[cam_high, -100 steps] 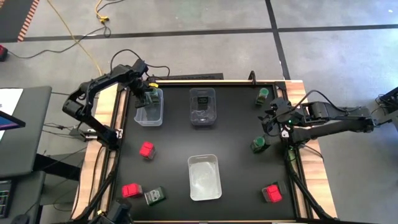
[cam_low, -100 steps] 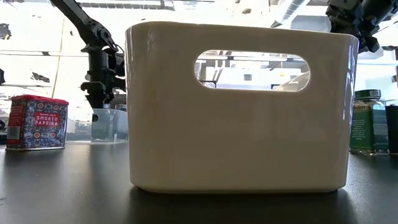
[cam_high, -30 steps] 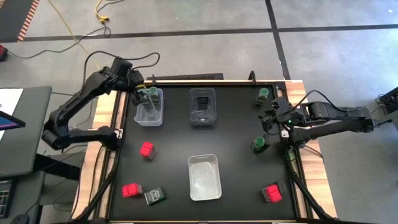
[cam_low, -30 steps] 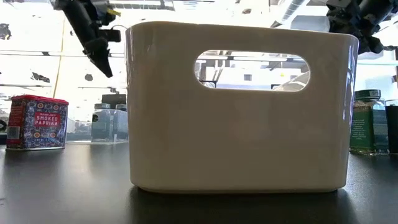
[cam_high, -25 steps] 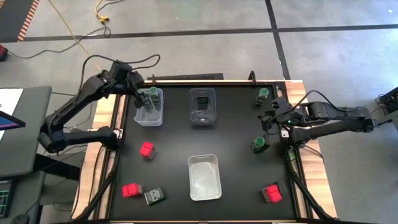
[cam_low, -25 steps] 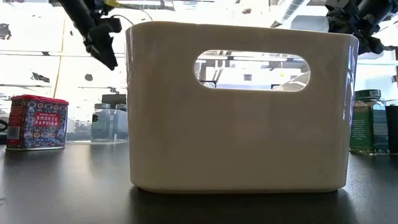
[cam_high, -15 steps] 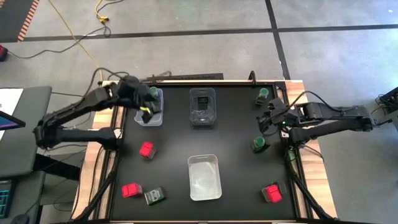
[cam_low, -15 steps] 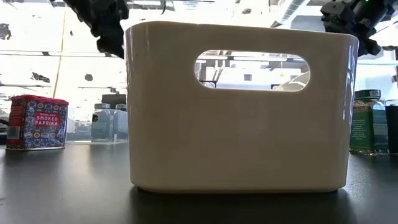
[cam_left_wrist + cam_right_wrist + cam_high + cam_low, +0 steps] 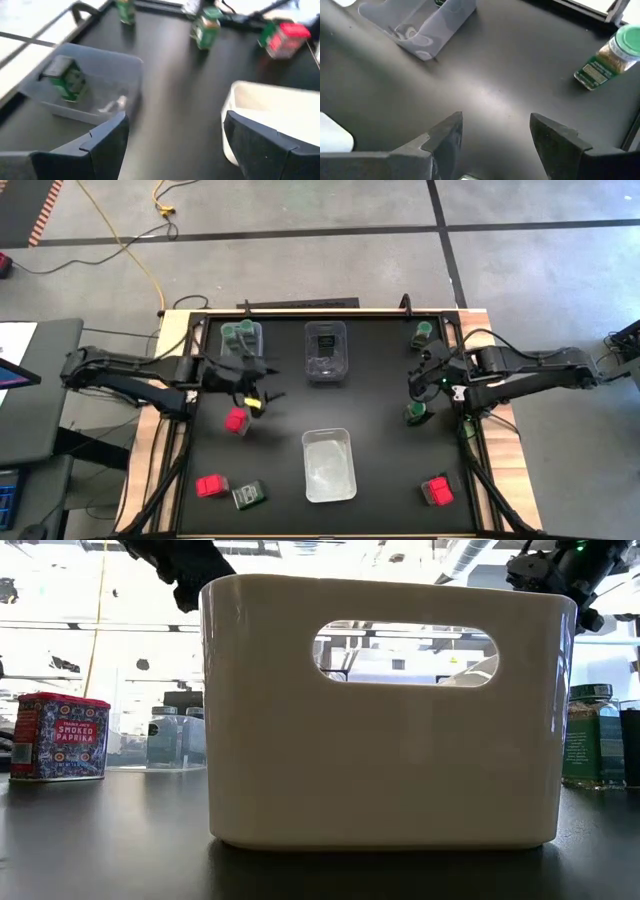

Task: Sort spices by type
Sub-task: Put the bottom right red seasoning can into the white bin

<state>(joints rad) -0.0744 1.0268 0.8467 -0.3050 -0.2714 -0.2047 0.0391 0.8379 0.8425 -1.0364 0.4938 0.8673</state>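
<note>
My left gripper [image 9: 264, 385] hangs open and empty over the table's left half, between the far-left clear bin [image 9: 240, 340], which holds two green-lidded jars, and a red packet [image 9: 236, 421]. Its wrist view looks past open fingers [image 9: 175, 140] at the middle clear bin [image 9: 85, 85] holding a dark box [image 9: 67, 80]. My right gripper [image 9: 416, 380] is open and empty above the table's right side, just far of a green-lidded jar [image 9: 417, 413] standing on its base. Another jar [image 9: 424, 333] stands at the far right.
A white bin [image 9: 329, 465] stands near the middle front and fills the low view [image 9: 390, 710]. Two red packets [image 9: 211, 485] [image 9: 437, 490] and a dark box [image 9: 248, 495] lie near the front edge. The paprika tin [image 9: 60, 735] shows at the left in the low view.
My left gripper has swung away from above the far-left clear bin, toward the table's near edge and middle, turning and rising, now open and empty. It has let go of one of the two jars in that bin. My right gripper has edged slightly toward the table's left.
</note>
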